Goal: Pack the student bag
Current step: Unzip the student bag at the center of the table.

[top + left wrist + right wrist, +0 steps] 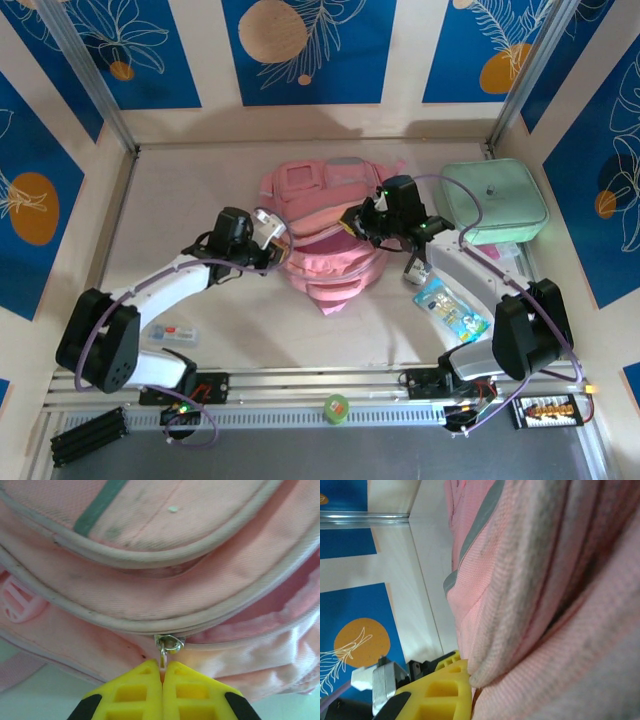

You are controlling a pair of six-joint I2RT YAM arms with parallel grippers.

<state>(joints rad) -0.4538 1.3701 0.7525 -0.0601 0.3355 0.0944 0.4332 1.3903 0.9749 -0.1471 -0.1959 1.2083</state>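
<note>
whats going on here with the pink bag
Two arms are working on the pink student bag lying between them. The left end effector is shut on a zip pull at the bag's edge. The right end effector rests against the bag's fabric on the other side; its grip is unclear. A mint-green case lies nearby.

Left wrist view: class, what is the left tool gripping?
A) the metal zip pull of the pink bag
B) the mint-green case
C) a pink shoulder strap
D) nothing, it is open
A: the left tool is shut on the thin metal zip pull hanging from the zip of the student bag.
</note>
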